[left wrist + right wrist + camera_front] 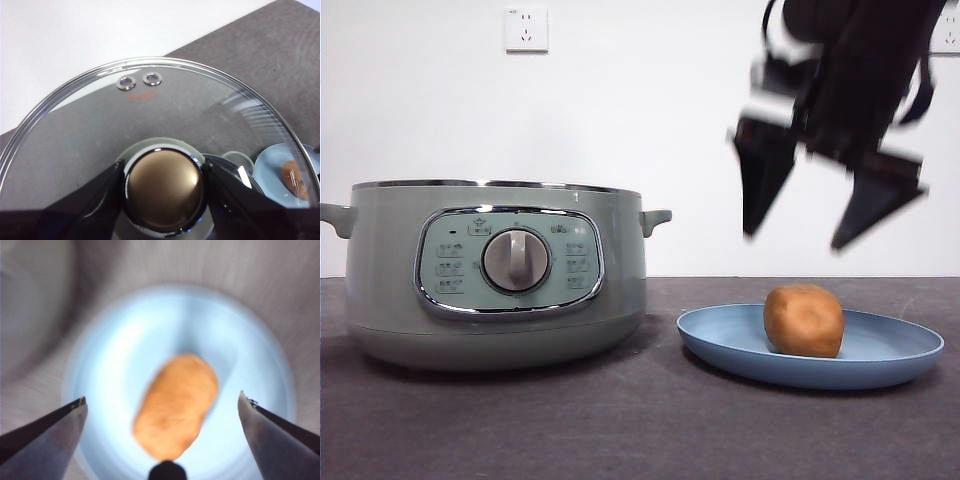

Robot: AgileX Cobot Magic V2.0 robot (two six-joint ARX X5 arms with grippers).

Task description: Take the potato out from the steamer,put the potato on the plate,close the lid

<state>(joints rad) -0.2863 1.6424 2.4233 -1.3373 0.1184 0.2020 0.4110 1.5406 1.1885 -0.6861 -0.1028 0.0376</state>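
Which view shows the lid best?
The left wrist view: the lid fills it, its knob clamped by the left gripper. The front and right wrist views do not show it.

Item count: one orange-brown rounded potato; one shallow round light-blue plate; one large sage-green electric steamer; one domed glass lid with two metal vent holes; two white wall sockets.

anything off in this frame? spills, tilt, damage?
Nothing stands out. The potato sits whole on the plate, the steamer stands level and open, the left gripper holds the lid by its knob, and the right gripper hangs open above the plate.
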